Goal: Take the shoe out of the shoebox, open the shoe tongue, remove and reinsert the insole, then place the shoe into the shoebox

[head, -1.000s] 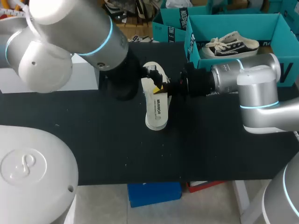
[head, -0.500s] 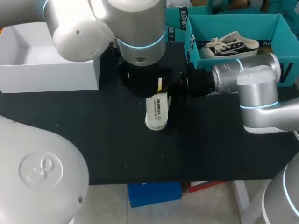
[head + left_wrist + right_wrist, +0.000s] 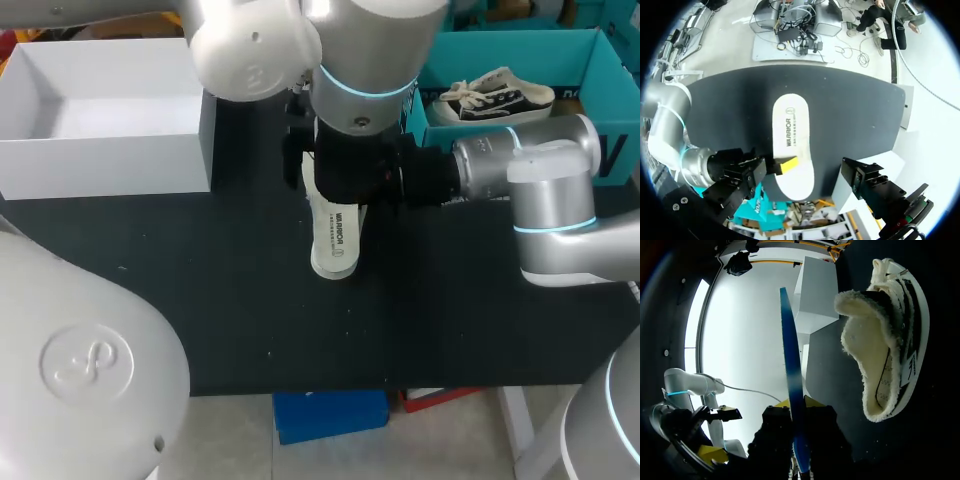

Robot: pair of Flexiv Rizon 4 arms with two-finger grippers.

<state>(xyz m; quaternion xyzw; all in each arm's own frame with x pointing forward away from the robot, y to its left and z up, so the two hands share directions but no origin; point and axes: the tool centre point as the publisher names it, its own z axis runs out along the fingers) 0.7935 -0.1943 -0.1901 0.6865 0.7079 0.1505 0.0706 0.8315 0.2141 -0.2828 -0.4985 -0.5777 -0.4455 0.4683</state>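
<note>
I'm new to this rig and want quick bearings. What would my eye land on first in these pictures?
First, the white insole at the middle of the black table, with the right gripper shut on it; the right wrist view shows it edge-on as a thin blue blade. Below it, a fleece-lined shoe stands upright. In the head view, the bulky left arm looms over that spot.

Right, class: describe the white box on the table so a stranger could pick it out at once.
Start at the black table and go to its far-left corner. The white box stands there, open-topped, nothing showing inside. The teal box on the far right is coloured and holds a shoe.
</note>
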